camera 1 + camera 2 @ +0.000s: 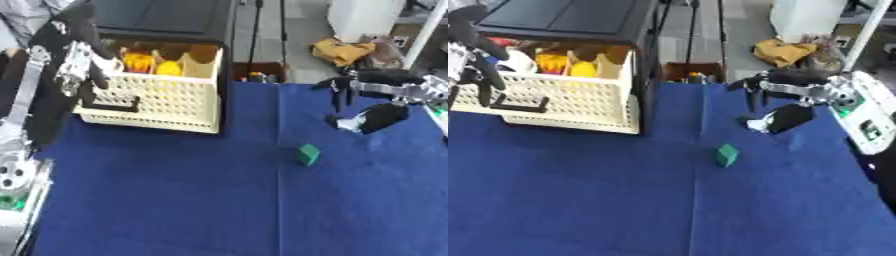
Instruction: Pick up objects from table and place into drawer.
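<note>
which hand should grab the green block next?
Right. The right hand hovers over the blue cloth just beyond the green block, fingers pointing more sideways than down. The left hand is across the table at the cream drawer front.

Left hand (pixel 83 75) blurred against the drawer (pixel 157 97) front, grip unreadable. Yellow items (pixel 153 64) inside half hidden by its wall. Right hand (pixel 785 107) smeared.

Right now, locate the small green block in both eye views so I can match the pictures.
Left eye view: the green block lies right of centre on the blue cloth, below and left of the right hand.
Right eye view: it sits nearer the centre.
Shared landmark: the cream drawer basket at upper left.
</note>
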Robot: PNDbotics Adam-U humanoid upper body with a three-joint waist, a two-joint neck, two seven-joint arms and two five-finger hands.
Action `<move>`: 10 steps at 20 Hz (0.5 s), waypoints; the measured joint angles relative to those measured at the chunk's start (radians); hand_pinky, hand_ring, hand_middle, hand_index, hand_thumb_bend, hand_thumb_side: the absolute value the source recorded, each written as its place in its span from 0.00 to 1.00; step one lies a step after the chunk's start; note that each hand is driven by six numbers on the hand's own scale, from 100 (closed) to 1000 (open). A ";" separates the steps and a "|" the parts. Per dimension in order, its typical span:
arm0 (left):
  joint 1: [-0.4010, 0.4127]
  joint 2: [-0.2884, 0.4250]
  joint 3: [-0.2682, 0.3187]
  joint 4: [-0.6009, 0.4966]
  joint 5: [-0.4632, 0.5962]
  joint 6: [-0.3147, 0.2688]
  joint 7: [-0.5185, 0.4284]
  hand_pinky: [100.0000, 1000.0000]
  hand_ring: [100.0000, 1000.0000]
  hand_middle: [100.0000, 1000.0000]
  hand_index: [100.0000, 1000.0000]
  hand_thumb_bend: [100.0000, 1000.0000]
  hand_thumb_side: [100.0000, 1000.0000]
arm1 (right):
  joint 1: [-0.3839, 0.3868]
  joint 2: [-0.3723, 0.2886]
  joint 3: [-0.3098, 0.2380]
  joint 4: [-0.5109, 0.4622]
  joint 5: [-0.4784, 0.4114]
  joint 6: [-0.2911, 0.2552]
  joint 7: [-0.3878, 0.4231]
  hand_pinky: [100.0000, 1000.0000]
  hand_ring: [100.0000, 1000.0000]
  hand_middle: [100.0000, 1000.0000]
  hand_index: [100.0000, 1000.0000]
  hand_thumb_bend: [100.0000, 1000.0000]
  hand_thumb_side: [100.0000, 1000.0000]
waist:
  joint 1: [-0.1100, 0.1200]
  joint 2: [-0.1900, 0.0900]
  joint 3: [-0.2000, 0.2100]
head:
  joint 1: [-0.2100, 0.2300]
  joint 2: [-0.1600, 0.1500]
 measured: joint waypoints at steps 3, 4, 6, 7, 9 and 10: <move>0.000 -0.001 0.000 0.000 0.001 -0.001 -0.004 0.08 0.29 0.45 0.88 0.04 0.91 | -0.002 -0.007 0.014 0.026 0.022 -0.016 -0.016 0.56 0.71 0.55 0.97 0.07 0.51 | 0.000 0.011 0.015 | -0.003 0.000; 0.000 -0.003 0.000 0.000 0.001 -0.001 -0.005 0.08 0.29 0.45 0.88 0.04 0.92 | -0.002 -0.008 0.020 0.033 0.030 -0.021 -0.021 0.56 0.72 0.55 0.97 0.07 0.51 | 0.000 0.012 0.015 | -0.004 0.000; 0.000 -0.005 0.000 0.000 0.002 0.000 -0.007 0.08 0.29 0.45 0.88 0.04 0.92 | -0.002 -0.012 0.029 0.043 0.043 -0.034 -0.034 0.58 0.73 0.58 1.00 0.07 0.52 | 0.001 0.013 0.017 | -0.004 0.000; 0.000 -0.007 0.000 0.000 0.003 0.000 -0.008 0.08 0.29 0.45 0.88 0.04 0.92 | -0.001 -0.013 0.036 0.045 0.048 -0.039 -0.039 0.59 0.74 0.59 1.00 0.09 0.54 | 0.002 0.014 0.019 | -0.004 -0.001; 0.000 -0.007 -0.001 0.000 0.004 -0.001 -0.009 0.08 0.29 0.45 0.88 0.03 0.92 | 0.002 -0.015 0.053 0.047 0.048 -0.045 -0.045 0.60 0.75 0.59 1.00 0.10 0.54 | 0.002 0.015 0.022 | -0.004 -0.001; 0.000 -0.007 -0.001 0.000 0.004 -0.001 -0.010 0.08 0.29 0.45 0.88 0.03 0.92 | 0.002 -0.017 0.061 0.047 0.046 -0.046 -0.046 0.61 0.75 0.59 1.00 0.12 0.56 | 0.002 0.017 0.023 | -0.004 -0.001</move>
